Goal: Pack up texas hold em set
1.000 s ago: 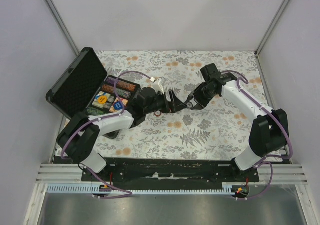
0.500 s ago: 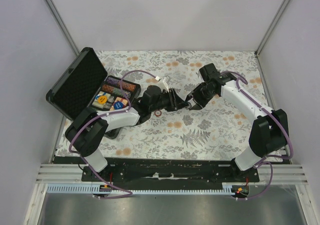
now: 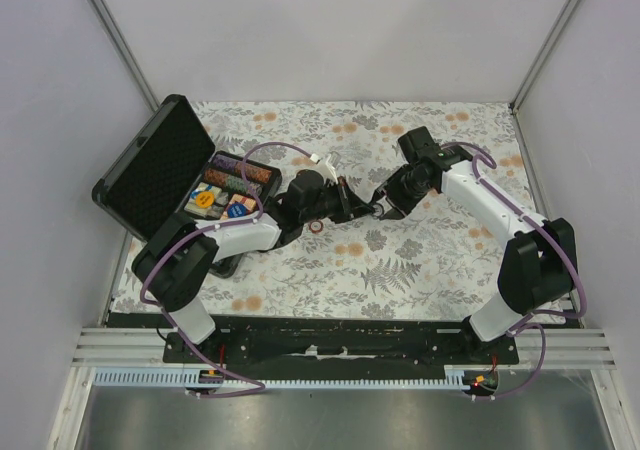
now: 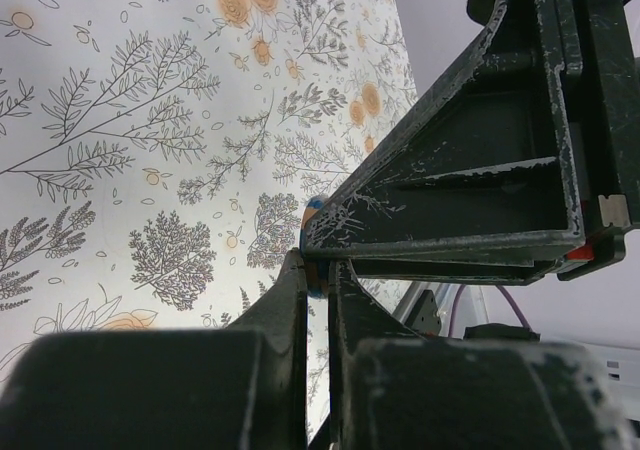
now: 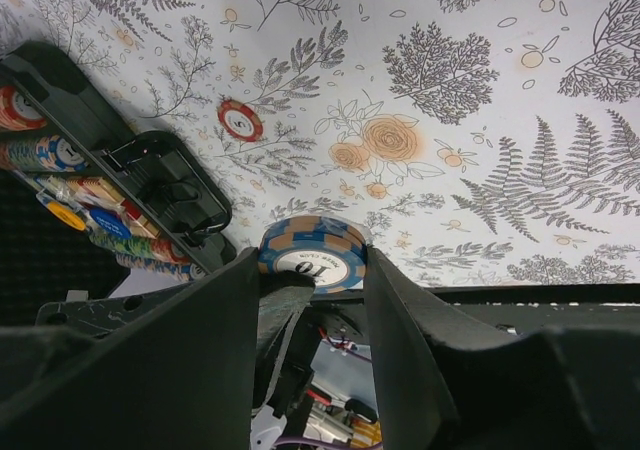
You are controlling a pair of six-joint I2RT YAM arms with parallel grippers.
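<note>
Blue chip hangs over mid-tabletop (image 3: 420,260), squeezed between the right fingers (image 5: 410,320), with the left fingers (image 4: 290,310) nipping just its edge. Skimpy hold: if right lets go, only the left fingers' pinch keeps the chip from falling before reaching the case (image 3: 150,170) at the left edge.

The black case (image 3: 150,170) stands open at the table's far left. Its lid is tilted back, and its tray holds rows of striped chips (image 3: 240,173) with round orange and blue buttons (image 5: 65,215) beside them. A single blue-and-tan chip, its top face marked 10, hangs above the floral table (image 3: 420,260), spanned across its width by the right gripper (image 5: 315,262) and pinched at its edge by the left gripper (image 4: 318,270). A single red chip (image 5: 240,120) lies flat on the table between case and held chip, touching neither.
</note>
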